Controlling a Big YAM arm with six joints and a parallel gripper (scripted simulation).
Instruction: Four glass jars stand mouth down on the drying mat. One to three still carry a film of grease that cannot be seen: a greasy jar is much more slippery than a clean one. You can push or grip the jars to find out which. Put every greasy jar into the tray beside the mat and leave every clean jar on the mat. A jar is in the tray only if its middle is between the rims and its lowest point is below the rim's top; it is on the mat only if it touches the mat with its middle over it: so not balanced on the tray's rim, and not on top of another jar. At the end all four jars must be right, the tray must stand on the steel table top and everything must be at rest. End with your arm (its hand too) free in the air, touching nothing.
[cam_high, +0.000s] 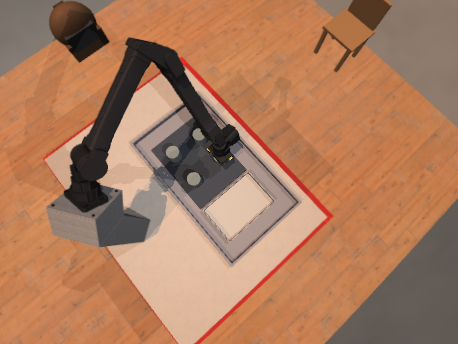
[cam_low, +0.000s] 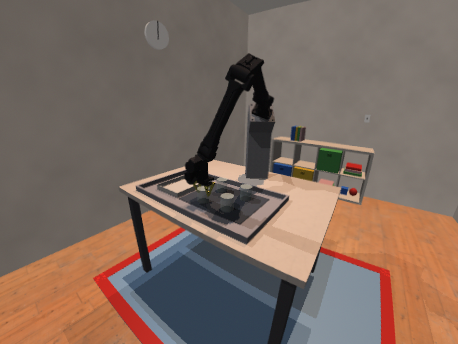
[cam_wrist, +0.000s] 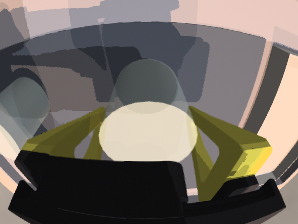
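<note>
My gripper (cam_high: 220, 154) (cam_low: 203, 189) (cam_wrist: 146, 112) is low over the mat (cam_high: 220, 185) and partly open. One pale, see-through jar (cam_low: 201, 190) (cam_wrist: 147, 132) stands upright between its two yellow fingers. The fingertips are very close to both sides of this jar; whether they touch it cannot be told. Three other jars stand on the mat: one (cam_high: 199, 134) (cam_low: 227, 196) close to the gripper, one (cam_high: 172, 152) (cam_low: 245, 187) farther along, and one (cam_high: 193, 178) (cam_low: 221, 179) on the arm base's side. The cream tray (cam_high: 240, 207) (cam_low: 177, 187) beside the mat holds no jar.
A raised dark rim (cam_high: 266, 233) runs around the steel top that carries mat and tray. The arm's base (cam_high: 85, 220) stands on the table at the left in the top view. In the wrist view another jar (cam_wrist: 24, 99) stands to the left of the fingers.
</note>
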